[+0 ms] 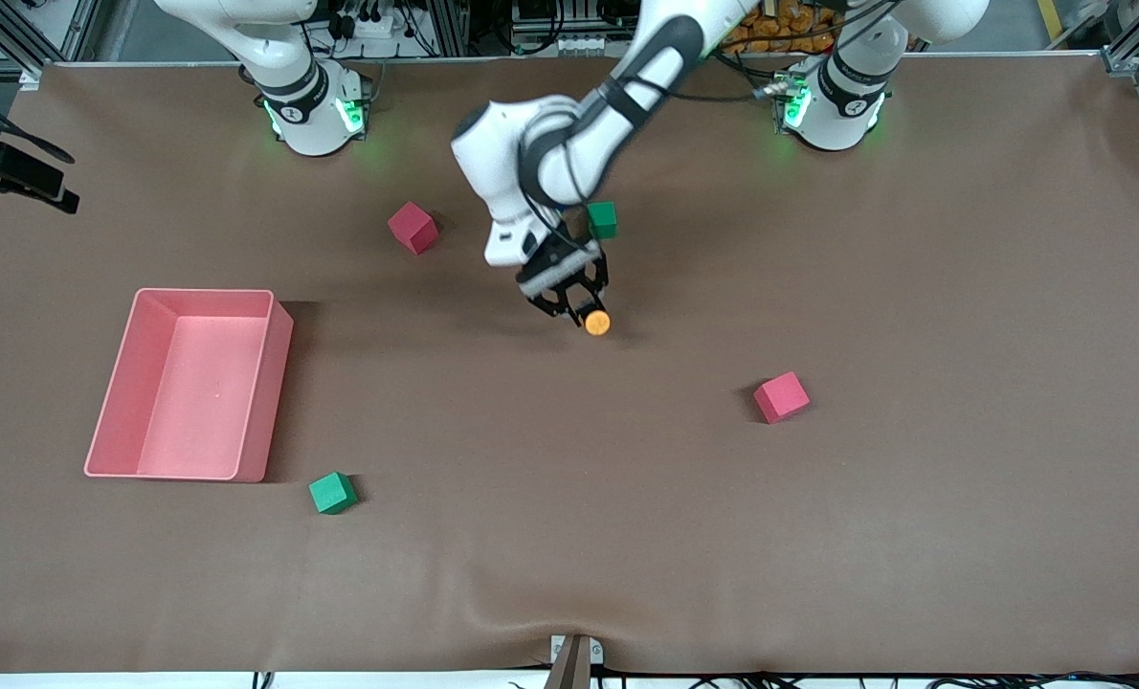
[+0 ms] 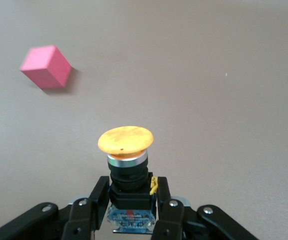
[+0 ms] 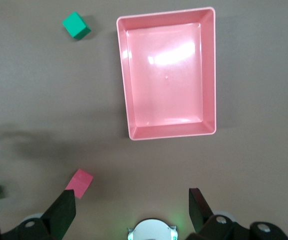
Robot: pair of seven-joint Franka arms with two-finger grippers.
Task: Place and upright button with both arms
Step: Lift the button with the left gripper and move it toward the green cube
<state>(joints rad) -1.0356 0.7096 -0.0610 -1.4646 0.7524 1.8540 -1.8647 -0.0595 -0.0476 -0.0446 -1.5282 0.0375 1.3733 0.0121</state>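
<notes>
The button [image 1: 596, 322] has a round orange cap [image 2: 125, 140] on a black blocky body [image 2: 129, 189]. My left gripper [image 1: 574, 304] is shut on that body, one finger [image 2: 97, 196] on each side, and the cap points away from the wrist. It holds the button over the middle of the table. The left arm reaches in from its base [image 1: 833, 100]. My right gripper [image 3: 131, 200] is open with nothing in it, high over the table by its own base [image 3: 151, 232]. In the front view it is at the far left edge.
A pink tray [image 1: 187, 474] [image 3: 166, 135] lies toward the right arm's end. Pink cubes [image 1: 413, 227] [image 1: 781, 397] and green cubes [image 1: 603, 219] [image 1: 332, 493] are scattered on the brown table. A pink cube [image 2: 46, 67] also shows in the left wrist view.
</notes>
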